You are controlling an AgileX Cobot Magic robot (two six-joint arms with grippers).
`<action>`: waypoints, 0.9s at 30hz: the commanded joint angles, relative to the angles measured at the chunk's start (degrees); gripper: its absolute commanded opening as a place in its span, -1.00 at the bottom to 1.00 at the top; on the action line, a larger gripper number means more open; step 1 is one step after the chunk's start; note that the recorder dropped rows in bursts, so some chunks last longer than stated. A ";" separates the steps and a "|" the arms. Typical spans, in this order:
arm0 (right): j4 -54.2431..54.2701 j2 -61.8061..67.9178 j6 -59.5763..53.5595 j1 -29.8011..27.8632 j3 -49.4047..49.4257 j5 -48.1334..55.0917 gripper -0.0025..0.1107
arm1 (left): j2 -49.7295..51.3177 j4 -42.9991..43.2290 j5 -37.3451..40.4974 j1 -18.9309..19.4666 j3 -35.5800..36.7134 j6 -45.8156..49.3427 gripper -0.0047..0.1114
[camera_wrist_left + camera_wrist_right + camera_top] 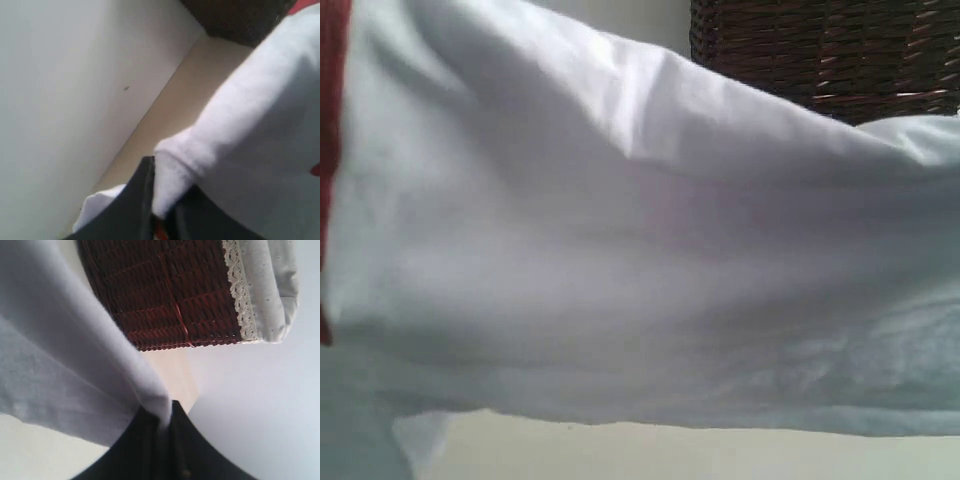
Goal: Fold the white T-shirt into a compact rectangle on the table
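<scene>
A: The left gripper (162,200) is noted clamped on a bunched edge of the white T-shirt (640,250). Where is the shirt placed?

B: It is held up and spread wide before the wicker basket (820,50). Bare worktop (720,455) is seen under the lower edge. The right gripper (161,422) is pinched on another edge.

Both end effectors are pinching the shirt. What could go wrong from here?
1. The white T-shirt fills most of the exterior view. Only a strip of the table shows, so the lay-down may be poorly seen.
2. The left end effector and right end effector each pinch only a small bunch of cloth, and either could slip.
3. The wicker basket appears to be just behind the shirt, so cloth might snag on it.
</scene>
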 commanded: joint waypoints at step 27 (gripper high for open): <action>3.69 -18.63 8.70 -0.33 23.19 -0.23 -0.96 | -13.16 -17.58 1.03 0.16 19.55 -9.10 -0.92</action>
